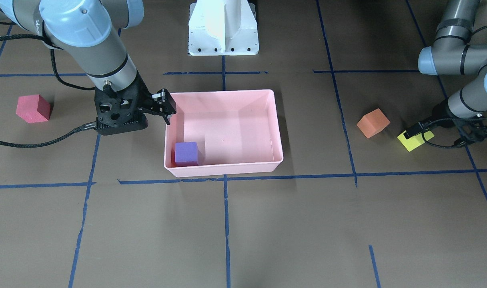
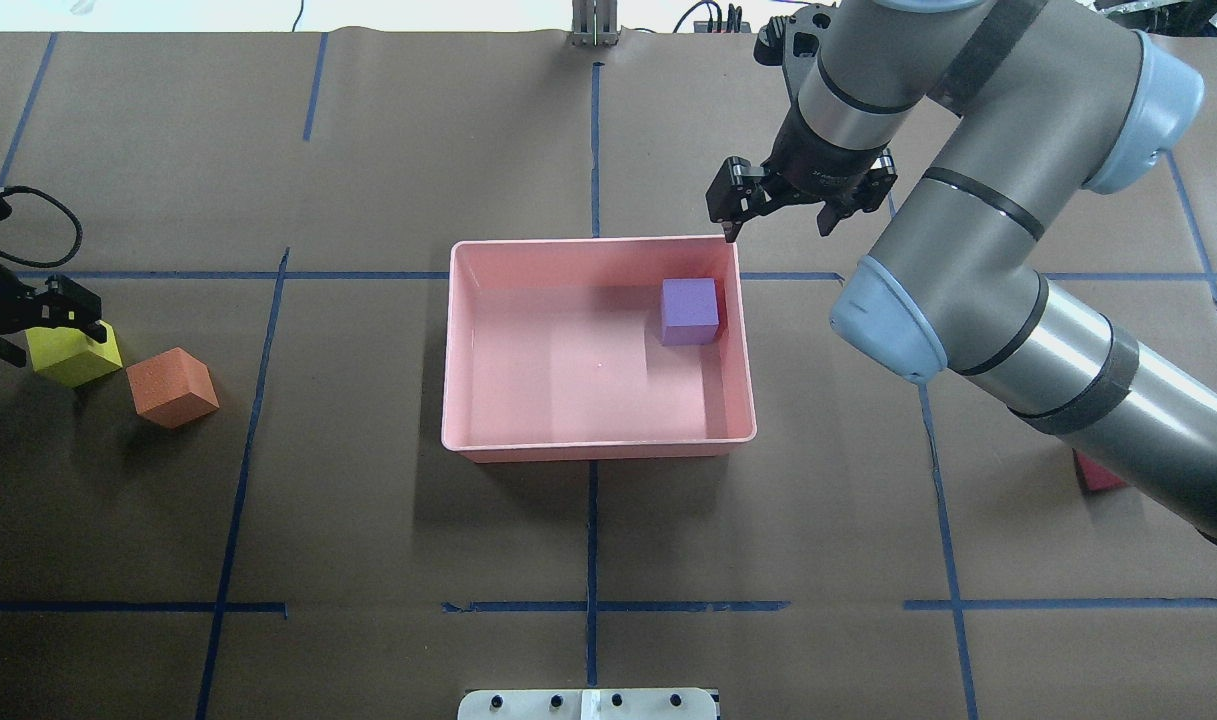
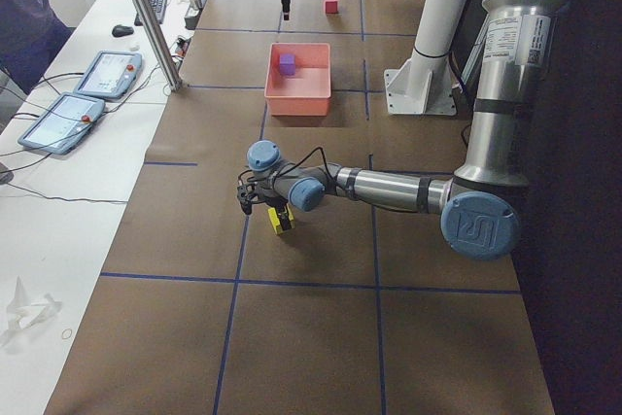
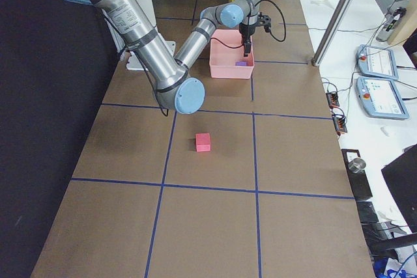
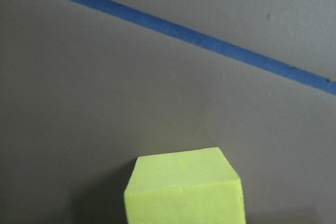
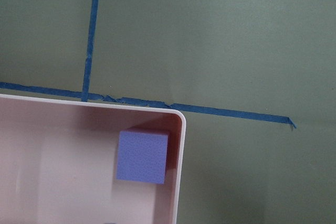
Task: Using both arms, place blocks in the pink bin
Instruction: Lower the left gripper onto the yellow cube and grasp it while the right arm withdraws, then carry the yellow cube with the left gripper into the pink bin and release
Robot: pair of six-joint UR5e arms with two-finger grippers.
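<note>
Clock directions are from the overhead view, with 12 pointing away from the robot.

- **Table:** The table (image 2: 368, 500) is brown paper with blue tape lines.
- **Arms:** Your right arm (image 2: 968, 250) reaches over to the bin's far side. The left arm (image 1: 459, 60) is way out at 9 o'clock.
- **Bin:** The bin (image 2: 598, 242) sits mid-table.
- **Right gripper:** The right gripper (image 2: 778, 228) hangs at the bin's 1 o'clock corner, jaws apart and empty.
- **Left gripper:** The left gripper (image 2: 33, 325) is low over the yellow block (image 2: 73, 360), with one finger at its edge. It's open, not clamped on it.
- **Blocks:**
  - The purple block (image 2: 690, 311) is inside the bin, in the 2 o'clock corner.
  - The orange block (image 2: 173, 387) is on the table at 9 o'clock, just beside the yellow one.
  - The red block (image 1: 33, 108) is out at 4 o'clock, well apart from the bin.

My read is one in, three to go, and you're on the yellow pick. Next you'd want a square grip on yellow, a lift that doesn't nudge orange, then a carry toward 3 o'clock into the bin. Your right arm looks free to swing to 4 o'clock for red.

A few things are hard to see. Red is almost fully hidden under the right arm in the overhead view. The left gripper is cut off at that view's edge. The left wrist view shows only the yellow top, with no fingers in it.
</note>
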